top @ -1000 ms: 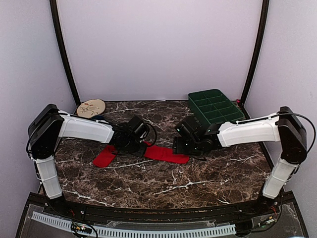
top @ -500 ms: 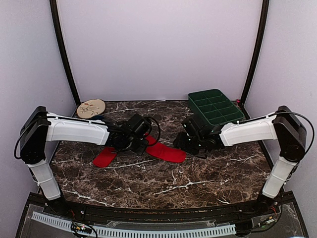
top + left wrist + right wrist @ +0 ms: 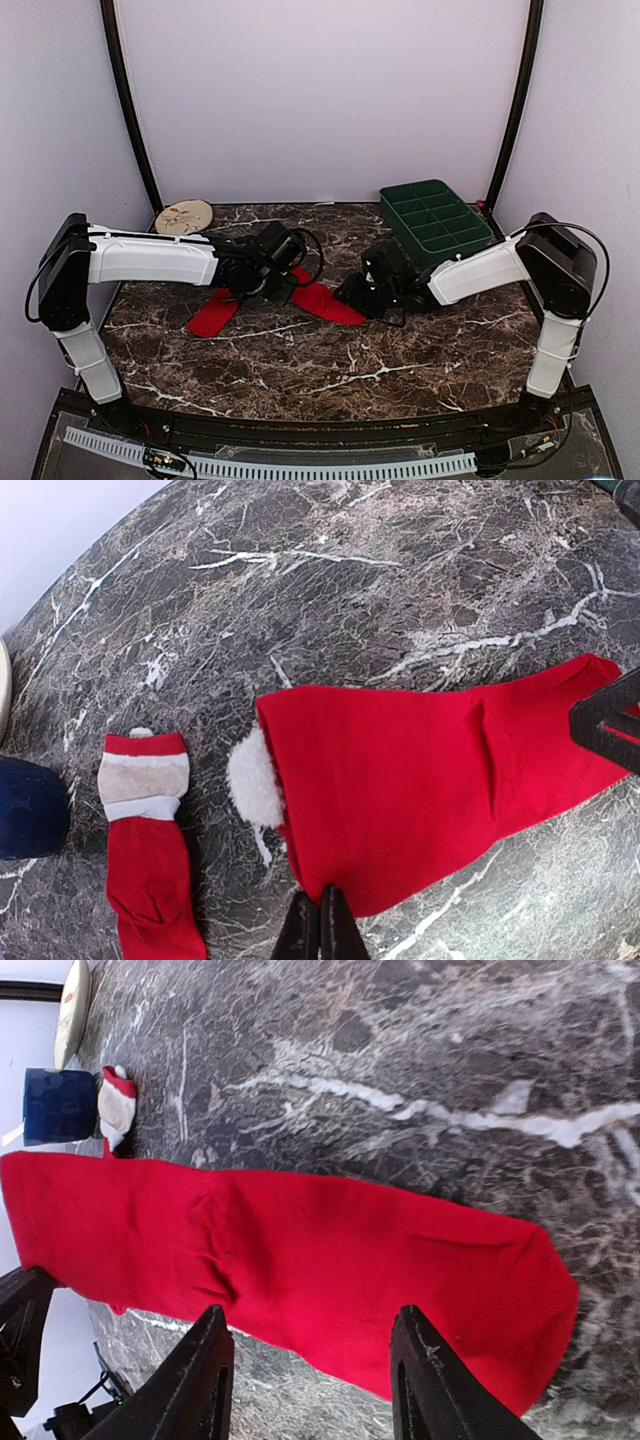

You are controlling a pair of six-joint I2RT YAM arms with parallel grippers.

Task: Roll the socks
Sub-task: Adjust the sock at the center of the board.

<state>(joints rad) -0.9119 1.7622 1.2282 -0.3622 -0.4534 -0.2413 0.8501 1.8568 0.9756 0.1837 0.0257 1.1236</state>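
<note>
A plain red sock [image 3: 430, 780] is stretched out with its cuff end lifted off the marble table, with a white fuzzy tuft [image 3: 255, 775] at its cuff end. It also shows in the top view [image 3: 325, 302] and the right wrist view [image 3: 280, 1250]. My left gripper [image 3: 320, 920] is shut on the cuff edge of this sock. My right gripper [image 3: 315, 1360] is open, its fingers [image 3: 430, 1380] straddling the sock's near edge towards the toe end. The second red sock [image 3: 150, 880], with a white-and-pink cuff [image 3: 145, 785], lies flat to the left [image 3: 212, 318].
A dark blue object [image 3: 30, 805] sits beside the second sock's cuff. A round tan plate [image 3: 184, 216] is at the back left. A green compartment tray [image 3: 435, 215] stands at the back right, behind my right arm.
My left gripper has risen and my right gripper has moved left. The plain red sock's cuff end has risen with my left gripper. The second sock has not moved.
</note>
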